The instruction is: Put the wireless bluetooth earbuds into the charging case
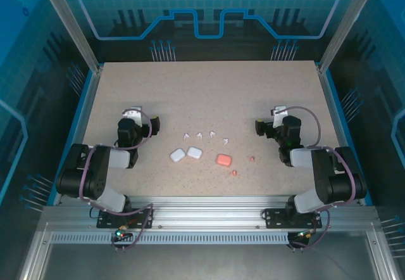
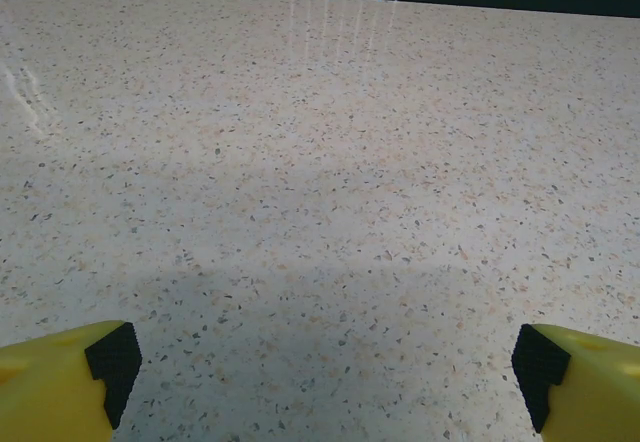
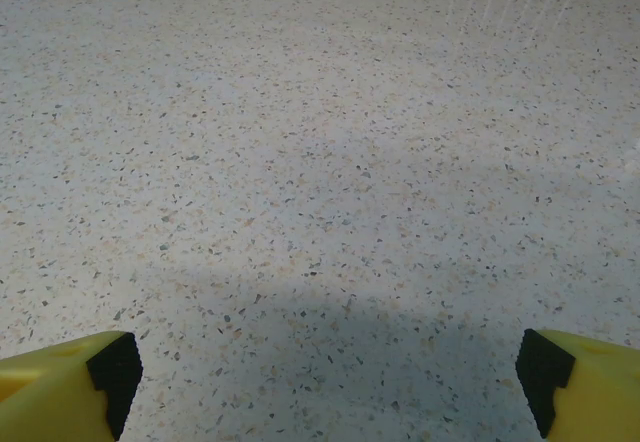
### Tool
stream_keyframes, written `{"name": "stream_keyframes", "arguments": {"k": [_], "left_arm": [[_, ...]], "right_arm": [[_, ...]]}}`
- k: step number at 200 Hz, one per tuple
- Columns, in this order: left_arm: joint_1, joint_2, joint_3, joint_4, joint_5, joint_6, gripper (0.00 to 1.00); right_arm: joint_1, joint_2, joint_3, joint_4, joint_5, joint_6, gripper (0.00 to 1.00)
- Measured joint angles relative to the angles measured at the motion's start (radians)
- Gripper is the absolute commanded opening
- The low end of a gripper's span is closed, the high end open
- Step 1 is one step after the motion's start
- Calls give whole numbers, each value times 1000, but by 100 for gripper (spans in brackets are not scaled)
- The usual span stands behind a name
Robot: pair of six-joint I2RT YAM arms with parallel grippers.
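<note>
Starting at the near edge in the top view, and taking twelve o'clock as the far side of the desk (image 1: 209,83), we are seeing both arms folded over their bases. The nearer pink earbud (image 1: 233,173) is lying loose on the desk. The farther pink earbud (image 1: 252,159) is sitting a little beyond it, toward one o'clock. Both are lying at about seven o'clock from the right gripper (image 1: 281,116), well apart from it. The pink case (image 1: 223,159) is resting near them, at nine o'clock from the farther one and not touching it.

One white case (image 1: 177,156) and a second white case (image 1: 194,152) are lying just beside each other, at about four o'clock from the left gripper (image 1: 134,116). Beyond the cases, four white earbuds (image 1: 199,134) are lying in a loose row across the middle of the desk. They are sitting between the two grippers and well apart from each, roughly four o'clock from the left gripper and between eight and nine o'clock from the right.

We are finding both grippers released. In the left wrist view the black pads (image 2: 112,357) on the yellow fingers are showing at the two lower corners, spread wide with bare speckled desk between them. In the right wrist view the pads (image 3: 112,362) are spreading the same way over bare desk.
</note>
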Motion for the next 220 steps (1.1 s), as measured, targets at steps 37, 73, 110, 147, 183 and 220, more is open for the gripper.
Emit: {"name": "stream_keyframes", "arguments": {"k": [37,73,110,147,183,220], "left_arm": [[0,0,0,0,8,2,99],[2,0,0,0,8,2,99],[4,0,0,0,8,2,99],[4,0,0,0,8,2,99],[4,0,-11,38,8,2,99],[5,-122,-36,-34,19,3,99]], "right_arm": [[0,0,0,0,0,0,100],[-2,0,0,0,0,0,100],[-2,0,0,0,0,0,100],[-2,0,0,0,-1,0,100],[-2,0,2,-3,0,0,100],[-6,-116,136,-294,-8,-22,100]]}}
